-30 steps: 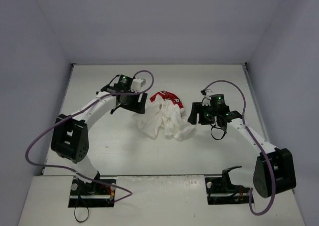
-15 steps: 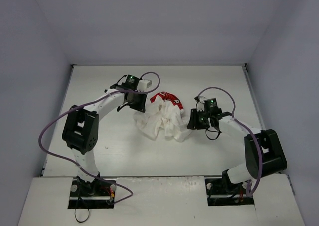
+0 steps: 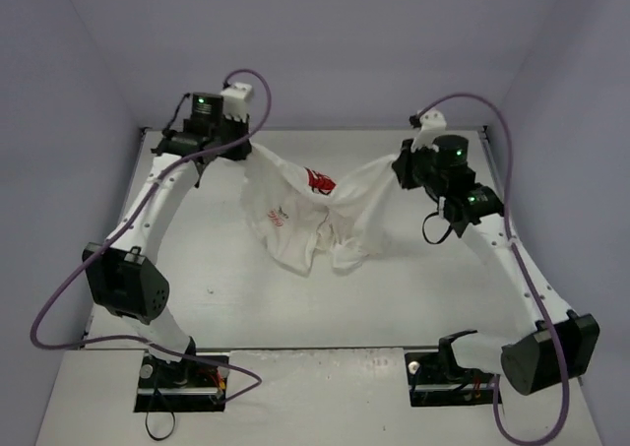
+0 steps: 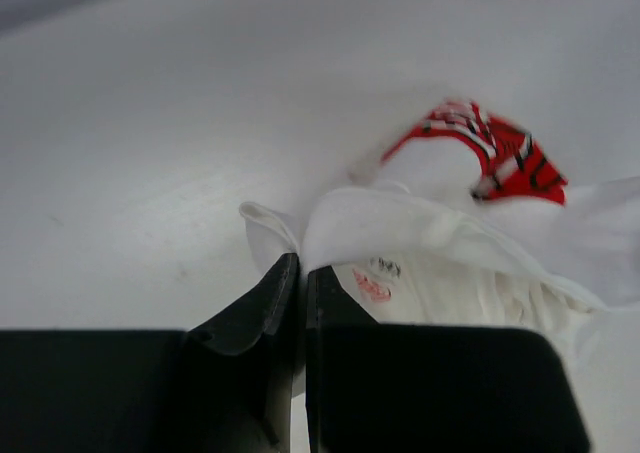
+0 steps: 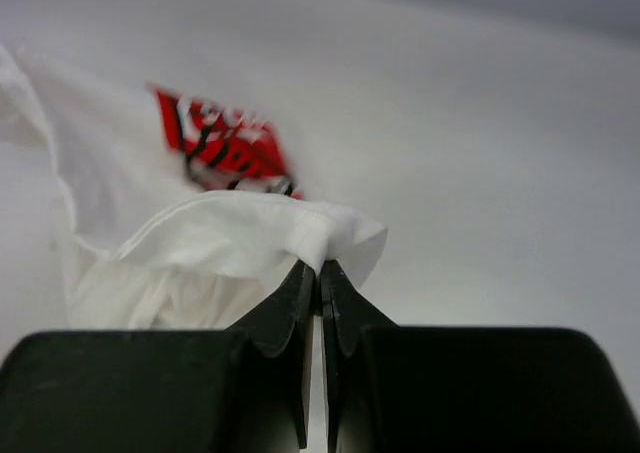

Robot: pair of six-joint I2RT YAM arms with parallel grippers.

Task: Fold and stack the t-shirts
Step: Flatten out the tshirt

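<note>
The white t-shirt point(image 3: 313, 220) hung stretched over the far half of the table point(image 3: 413, 288). The left gripper point(image 4: 301, 273) and right gripper point(image 5: 321, 273) were each pinched tight on a fold of its edge. Its red print point(image 3: 320, 180) bore white lettering too blurred to read.

Soft, even light is washing over the white bench point(image 3: 413, 298), casting only faint shadows. Both wrist views are coming out blurry, the t-shirt point(image 5: 200, 243) and its red print point(image 5: 225, 148) smearing softly.
</note>
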